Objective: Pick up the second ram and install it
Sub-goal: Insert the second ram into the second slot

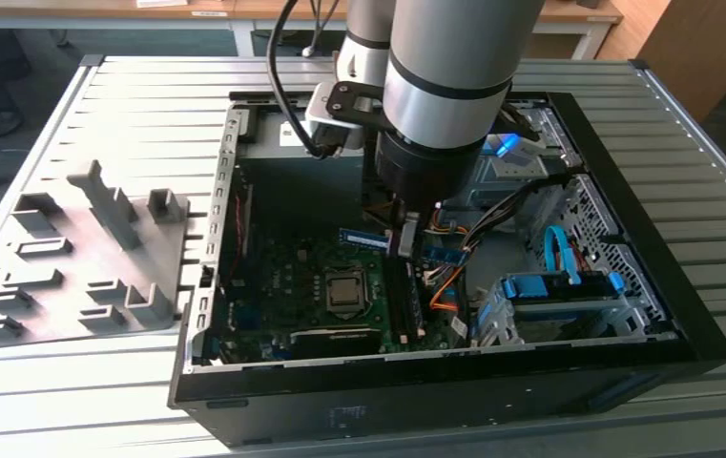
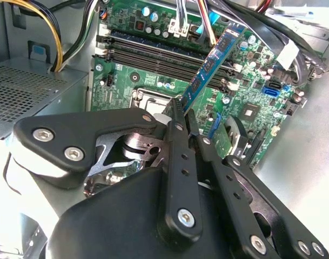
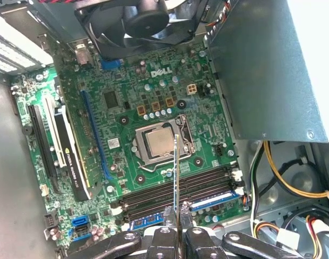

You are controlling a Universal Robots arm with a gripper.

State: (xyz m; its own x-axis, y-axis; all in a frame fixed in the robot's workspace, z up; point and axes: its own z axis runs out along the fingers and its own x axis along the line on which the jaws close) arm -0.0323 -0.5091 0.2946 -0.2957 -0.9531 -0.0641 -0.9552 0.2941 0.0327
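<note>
Centre of the exterior view, the gripper (image 1: 404, 248) clamps the ram (image 1: 362, 237), its long axis lying across the slots (image 1: 404, 301) below.

**Arm vertical, gripper clamped**

The arm (image 1: 445, 86) comes straight down from above, silver tube upright. At its end the gripper (image 3: 179, 231) points down. Its black fingers (image 2: 178, 154) are drawn close together, tips pinching the second ram (image 3: 176, 178) on edge.
</note>
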